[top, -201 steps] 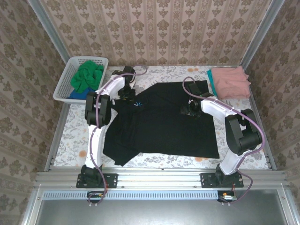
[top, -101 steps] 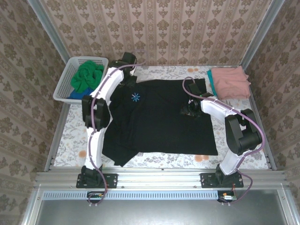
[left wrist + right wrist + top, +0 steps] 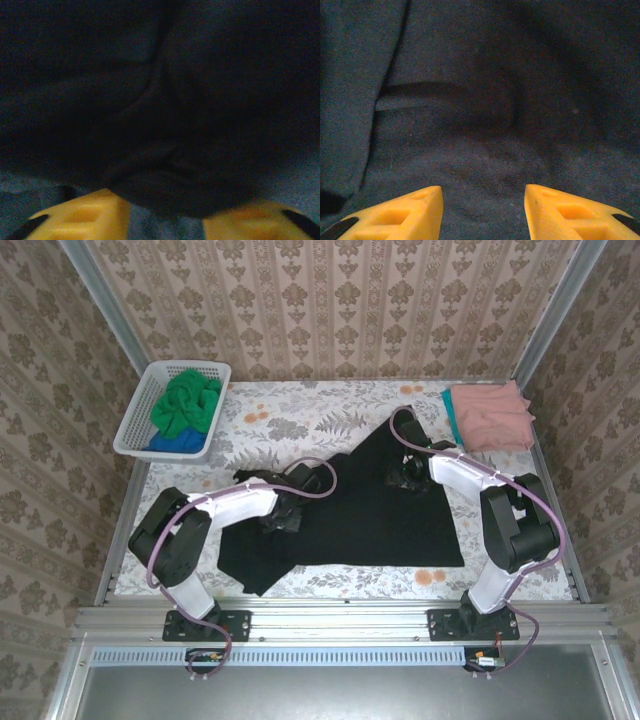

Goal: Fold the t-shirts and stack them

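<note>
Black t-shirt (image 3: 370, 520) lies across the middle of the desk (image 3: 300, 410), its left part folded over on a slant. Left fingers (image 3: 85, 217) stand spread by a bunched fold at its left side, seemingly pinching nothing in the dim view. Right fingers (image 3: 400, 212) are spread over flat cloth toward its far right. Pink t-shirt (image 3: 492, 415) lies folded at the far right corner. Green t-shirt (image 3: 188, 400) sits in the basket (image 3: 135, 420) at the far left corner.

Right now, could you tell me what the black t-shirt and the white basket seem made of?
Black t-shirt: soft knit fabric, probably cotton, matte; it creases and folds limply. White basket: likely moulded plastic, slightly glossy; its rigid lattice walls hold their shape.
</note>
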{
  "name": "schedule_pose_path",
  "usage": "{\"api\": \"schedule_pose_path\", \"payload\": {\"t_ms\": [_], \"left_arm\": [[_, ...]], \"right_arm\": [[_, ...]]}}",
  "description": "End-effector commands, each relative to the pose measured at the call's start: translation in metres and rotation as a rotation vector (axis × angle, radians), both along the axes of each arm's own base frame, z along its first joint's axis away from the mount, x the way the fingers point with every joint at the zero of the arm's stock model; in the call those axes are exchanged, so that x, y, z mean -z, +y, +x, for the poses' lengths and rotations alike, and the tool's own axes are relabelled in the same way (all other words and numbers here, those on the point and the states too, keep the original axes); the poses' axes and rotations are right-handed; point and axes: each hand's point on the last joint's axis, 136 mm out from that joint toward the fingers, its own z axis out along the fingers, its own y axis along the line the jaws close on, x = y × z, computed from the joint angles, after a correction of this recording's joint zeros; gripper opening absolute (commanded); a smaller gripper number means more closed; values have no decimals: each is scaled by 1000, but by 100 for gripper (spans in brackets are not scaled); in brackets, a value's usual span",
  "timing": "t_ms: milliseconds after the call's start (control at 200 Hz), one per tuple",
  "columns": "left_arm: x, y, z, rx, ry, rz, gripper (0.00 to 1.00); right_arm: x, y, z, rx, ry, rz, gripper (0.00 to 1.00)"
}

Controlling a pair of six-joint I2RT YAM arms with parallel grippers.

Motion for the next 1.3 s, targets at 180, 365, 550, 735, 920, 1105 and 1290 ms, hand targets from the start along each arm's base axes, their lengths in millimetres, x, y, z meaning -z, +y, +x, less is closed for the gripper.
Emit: {"api": "schedule_pose_path", "payload": {"t_ms": [180,365,550,735,920,1105,1290], "left_arm": [[-115,-32,68,5,-288,-287,75],[-111,-89,84,243,-249,-390,79],[-86,-134,88,444,-198,-361,83],[-57,-150,98,491,-154,-292,80],[-49,-158,107,481,-153,-276,62],[-67,-161,121,468,-203,-280,41],[-61,-169,126,474,-178,-294,36]], "right_arm": [[-16,-12,20,44,-41,-51,49],[-8,-33,20,98,-15,-43,49],[-2,-44,24,124,-8,-12,49],[11,-47,23,133,19,1,49],[21,-47,20,136,36,13,49],[25,-45,19,131,40,22,48],[29,-43,17,129,43,32,49]]}}
